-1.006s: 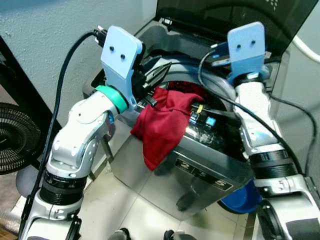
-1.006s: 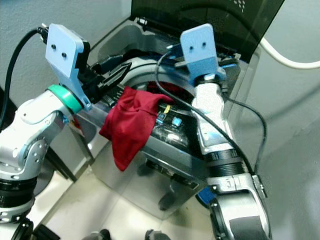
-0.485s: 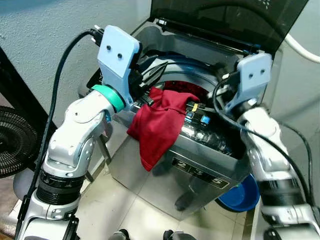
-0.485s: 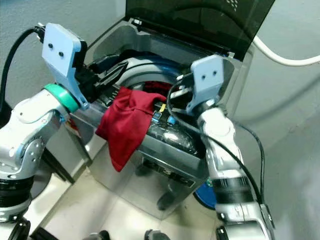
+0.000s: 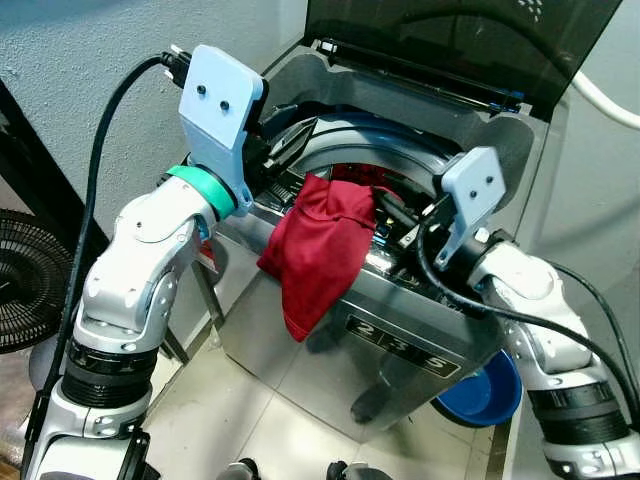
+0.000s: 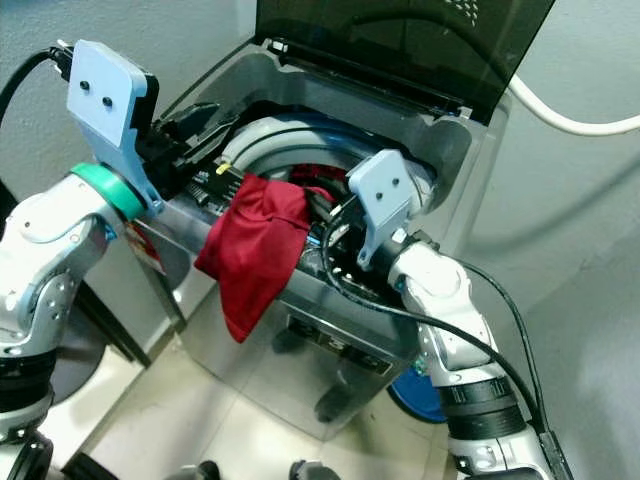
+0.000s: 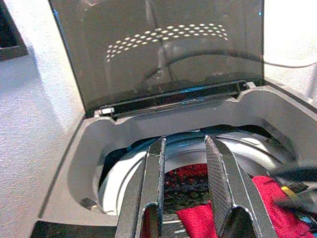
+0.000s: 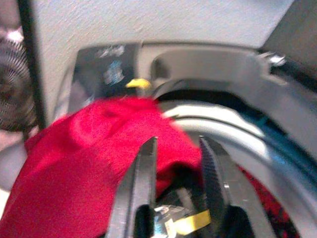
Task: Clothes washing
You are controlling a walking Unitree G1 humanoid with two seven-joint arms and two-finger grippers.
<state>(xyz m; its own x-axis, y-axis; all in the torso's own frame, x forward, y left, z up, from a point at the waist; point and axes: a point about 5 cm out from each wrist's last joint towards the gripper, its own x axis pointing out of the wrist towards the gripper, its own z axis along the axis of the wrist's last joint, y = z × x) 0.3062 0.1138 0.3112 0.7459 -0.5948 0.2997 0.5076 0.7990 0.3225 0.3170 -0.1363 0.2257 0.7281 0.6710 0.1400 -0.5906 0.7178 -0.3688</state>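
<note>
A top-loading washing machine [image 5: 400, 335] stands with its dark lid [image 5: 450, 40] raised. A red garment [image 5: 320, 250] is draped over the front left rim, most of it hanging down outside; more red cloth [image 7: 190, 174] lies in the tub. My left gripper [image 7: 184, 144] hovers open at the machine's left rim, its fingers [image 5: 285, 150] reaching across the tub. My right gripper [image 8: 177, 141] is open at the front rim, just right of the red garment [image 8: 94, 148], and points at it with nothing between its fingers.
A blue basin [image 5: 485, 395] sits on the tiled floor [image 5: 250, 420] to the machine's right. A black fan [image 5: 25, 280] stands at the left by the wall. A white hose [image 5: 605, 100] runs along the right wall behind the lid.
My right arm has pulled back from over the tub and dropped to the front rim, now facing the red garment. The left gripper has shifted slightly left. The garment has stayed put.
</note>
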